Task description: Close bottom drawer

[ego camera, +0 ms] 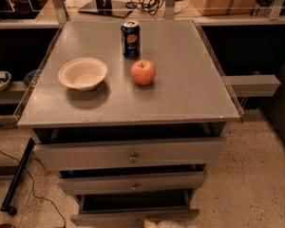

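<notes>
The bottom drawer [109, 218] is the lowest and narrowest of three grey drawers in a grey cabinet. It stands pulled out, with its dark inside showing behind its low flat front. Its small knob sits at the picture's bottom edge. My gripper [168, 224] shows only as a pale whitish shape at the bottom edge, right in front of the drawer's front and a little right of the knob. Most of it is cut off by the frame.
The middle drawer [133, 183] and the top drawer [128, 153] are also partly out. On the cabinet top [190, 94] stand a white bowl [82, 73], a red apple [143, 72] and a blue can [130, 38]. A black cable and a black bar [18, 177] lie on the floor at the left.
</notes>
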{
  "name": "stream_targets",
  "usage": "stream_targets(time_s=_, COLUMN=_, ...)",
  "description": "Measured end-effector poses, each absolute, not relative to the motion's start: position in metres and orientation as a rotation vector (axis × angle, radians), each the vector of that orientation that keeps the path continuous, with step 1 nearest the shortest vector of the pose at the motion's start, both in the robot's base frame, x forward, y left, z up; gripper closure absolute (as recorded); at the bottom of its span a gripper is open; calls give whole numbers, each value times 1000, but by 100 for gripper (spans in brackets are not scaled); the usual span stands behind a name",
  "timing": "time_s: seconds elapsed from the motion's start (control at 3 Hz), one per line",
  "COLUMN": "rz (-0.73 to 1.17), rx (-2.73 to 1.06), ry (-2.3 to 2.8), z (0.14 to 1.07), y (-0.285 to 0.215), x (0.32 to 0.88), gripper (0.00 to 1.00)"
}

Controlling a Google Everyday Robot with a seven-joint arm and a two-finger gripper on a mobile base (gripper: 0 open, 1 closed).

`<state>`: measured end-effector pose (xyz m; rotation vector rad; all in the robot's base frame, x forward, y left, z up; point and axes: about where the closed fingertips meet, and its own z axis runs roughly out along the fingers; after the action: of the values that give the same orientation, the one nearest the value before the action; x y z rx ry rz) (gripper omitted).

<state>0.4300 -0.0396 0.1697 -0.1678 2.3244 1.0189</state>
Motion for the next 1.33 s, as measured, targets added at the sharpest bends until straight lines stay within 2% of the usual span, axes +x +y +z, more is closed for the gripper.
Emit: stream_targets(time_s=1.33, rz=995, rx=-130, ry=2245, z=179, y=-37, x=457, gripper=100)
